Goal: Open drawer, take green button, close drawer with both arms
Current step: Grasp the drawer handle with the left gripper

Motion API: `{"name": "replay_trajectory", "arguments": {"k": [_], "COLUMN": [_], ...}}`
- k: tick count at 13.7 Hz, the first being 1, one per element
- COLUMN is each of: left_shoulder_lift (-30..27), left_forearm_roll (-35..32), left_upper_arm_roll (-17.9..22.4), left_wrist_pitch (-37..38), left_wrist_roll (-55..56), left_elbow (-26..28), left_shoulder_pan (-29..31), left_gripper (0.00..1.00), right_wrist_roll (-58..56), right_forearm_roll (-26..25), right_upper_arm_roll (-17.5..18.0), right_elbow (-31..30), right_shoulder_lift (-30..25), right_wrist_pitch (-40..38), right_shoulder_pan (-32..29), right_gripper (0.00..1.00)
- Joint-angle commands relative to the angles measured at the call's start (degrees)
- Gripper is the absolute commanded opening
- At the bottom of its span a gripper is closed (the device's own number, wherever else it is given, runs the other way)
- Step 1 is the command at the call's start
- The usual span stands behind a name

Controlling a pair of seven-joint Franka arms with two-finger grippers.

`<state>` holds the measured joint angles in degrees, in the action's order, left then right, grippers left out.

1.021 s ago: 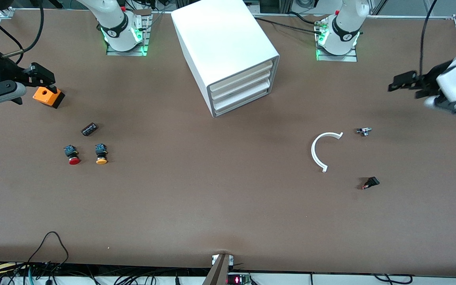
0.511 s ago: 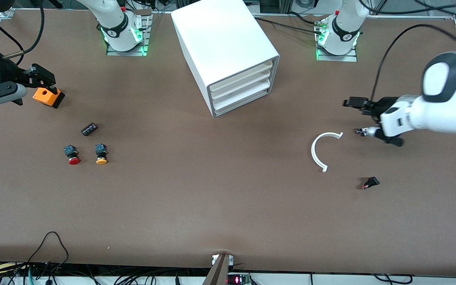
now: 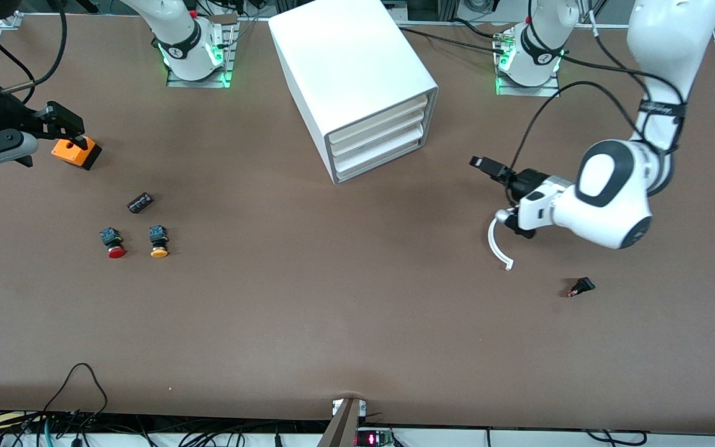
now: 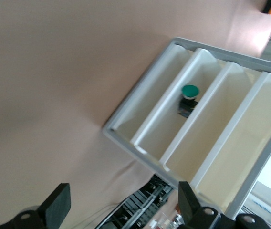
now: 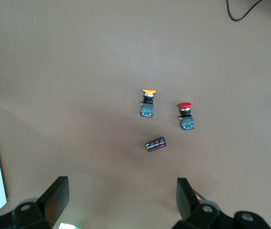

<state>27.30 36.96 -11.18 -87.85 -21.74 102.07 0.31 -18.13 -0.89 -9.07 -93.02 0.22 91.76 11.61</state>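
Nothing is done yet: the drawer (image 3: pixel 375 138), upper centre, is shut with the button (image 4: pixel 190 91) inside. The left gripper (image 3: pixel 495 191) hangs nearby and the right gripper (image 5: pixel 121 202) waits, both spread apart.

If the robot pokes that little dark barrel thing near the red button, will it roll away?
Probably. The dark barrel looks round and lies on its side on the flat table, so a sideways nudge would likely roll it. It looks small, so probably light.

Left arm bent low over the table, left gripper (image 3: pixel 498 192) fingers spread wide, empty; right arm waits at its table end, right gripper (image 3: pixel 62 124) likewise spread.
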Motion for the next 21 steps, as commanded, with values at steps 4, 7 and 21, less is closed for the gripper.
{"name": "replay_trajectory", "arguments": {"k": [4, 7, 21], "left_shoulder_lift": [10.6, 14.9, 24.6], "left_forearm_roll": [7.5, 14.7, 28.3], "left_upper_arm_roll": [-5.8, -7.2, -9.2], "left_wrist_pitch": [-6.7, -6.5, -7.7], "left_wrist_roll": [-10.8, -17.9, -37.1], "left_elbow": [-1.6, -0.6, 2.2], "left_shoulder_pan": [-1.4, -1.5, -6.7], "left_gripper": [0.95, 0.89, 0.51], "right_wrist_roll": [-0.2, -0.2, -0.2], "right_forearm_roll": [-0.7, -0.5, -0.4], "right_upper_arm_roll": [0.2, -0.3, -0.7], "right_elbow": [1.4, 1.4, 1.4], "right_shoulder_lift": [0.8, 0.9, 0.9], "right_wrist_pitch": [0.2, 0.2, 0.2], "right_shoulder_pan": [-0.5, -0.5, -0.6], "right_gripper": [1.00, 1.00, 1.00]}}
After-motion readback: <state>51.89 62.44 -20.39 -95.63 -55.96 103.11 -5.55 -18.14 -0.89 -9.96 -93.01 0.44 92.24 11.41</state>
